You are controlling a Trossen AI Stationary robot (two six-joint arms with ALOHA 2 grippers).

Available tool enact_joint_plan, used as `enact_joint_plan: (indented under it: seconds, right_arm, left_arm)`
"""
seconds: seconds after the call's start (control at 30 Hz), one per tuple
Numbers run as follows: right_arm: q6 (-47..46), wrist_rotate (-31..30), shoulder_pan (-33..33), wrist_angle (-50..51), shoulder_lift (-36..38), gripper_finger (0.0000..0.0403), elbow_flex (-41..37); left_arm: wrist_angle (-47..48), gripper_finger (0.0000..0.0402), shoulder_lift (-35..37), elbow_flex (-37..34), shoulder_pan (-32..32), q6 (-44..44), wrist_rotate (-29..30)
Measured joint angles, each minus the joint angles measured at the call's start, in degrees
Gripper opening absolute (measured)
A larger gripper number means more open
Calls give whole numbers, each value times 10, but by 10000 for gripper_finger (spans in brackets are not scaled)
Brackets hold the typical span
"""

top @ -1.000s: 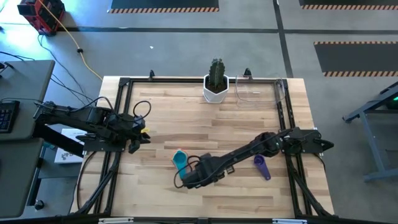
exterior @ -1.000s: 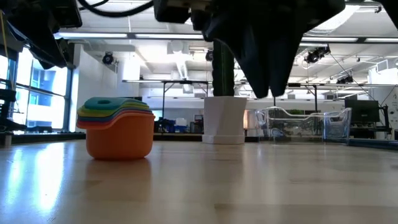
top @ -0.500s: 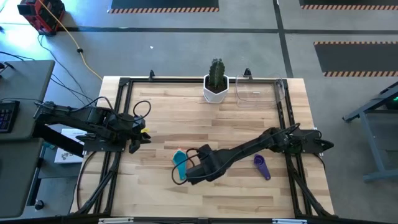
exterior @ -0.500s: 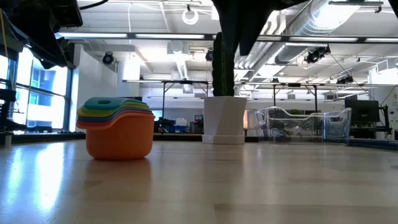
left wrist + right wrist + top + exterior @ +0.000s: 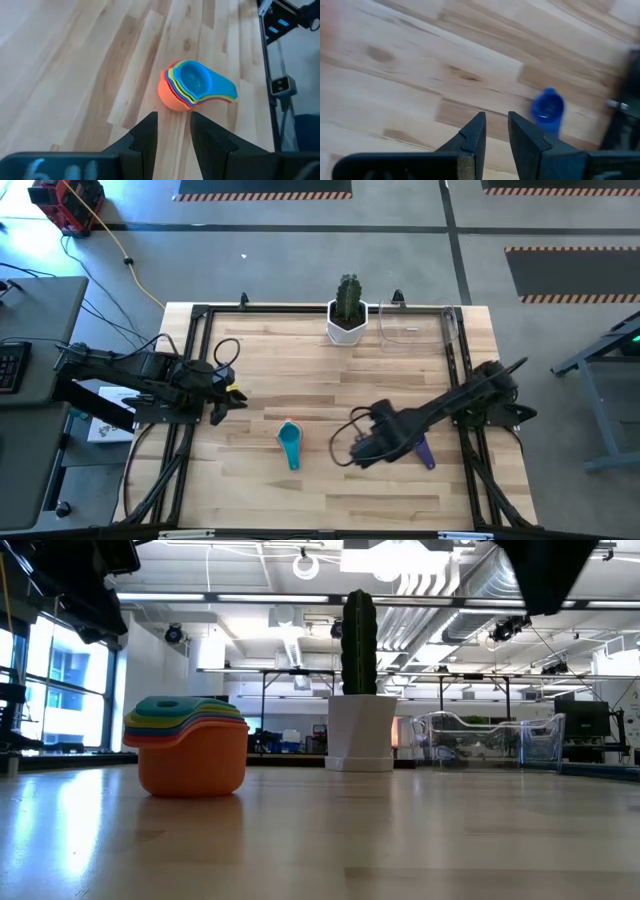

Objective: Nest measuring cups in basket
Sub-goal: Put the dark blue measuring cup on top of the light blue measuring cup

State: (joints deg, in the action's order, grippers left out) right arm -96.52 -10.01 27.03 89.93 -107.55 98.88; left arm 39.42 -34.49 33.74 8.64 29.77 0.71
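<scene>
A nested stack of measuring cups (image 5: 290, 443) stands on the table's middle, orange at the bottom and teal on top; it shows also in the low view (image 5: 190, 745) and the left wrist view (image 5: 192, 90). One purple cup (image 5: 424, 450) lies alone near the right edge, also seen as the cup (image 5: 547, 107) in the right wrist view. My right gripper (image 5: 352, 452) hovers open between the stack and the purple cup, touching neither. My left gripper (image 5: 228, 398) waits open at the left edge, pointing at the stack. The clear basket (image 5: 420, 328) sits at the far edge.
A white pot with a cactus (image 5: 347, 315) stands at the far edge, just left of the basket (image 5: 490, 738). Black frame rails run along the table's left and right sides. Bare wood lies between the stack and the basket.
My right gripper has drawn back from the cup stack toward the table's right edge and risen, leaving the low view upward. The stack has stayed where it was. The left arm has moved slightly.
</scene>
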Motion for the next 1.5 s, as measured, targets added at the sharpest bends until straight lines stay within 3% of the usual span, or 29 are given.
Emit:
enact_joint_plan:
  seconds: [0.17, 0.53, 0.87, 1.17, 1.5]
  right_arm:
    - [-27, 21, 14, -7, 73, 74, -88]
    - [-79, 67, 36, -137, 170, 86, -281]
    - [-76, 88, 34, -236, 173, 153, -379]
    - [-82, 91, 29, -367, 173, 156, -455]
    - [-80, 105, 29, -390, 173, 155, -493]
  left_arm:
    - [1, 103, -1, 0, 0, 0, 25]
    - [1, 103, -1, 0, 0, 0, 40]
    - [1, 103, -1, 0, 0, 2, 57]
    - [1, 103, -1, 0, 0, 1, 60]
    - [2, 103, -1, 0, 0, 1, 61]
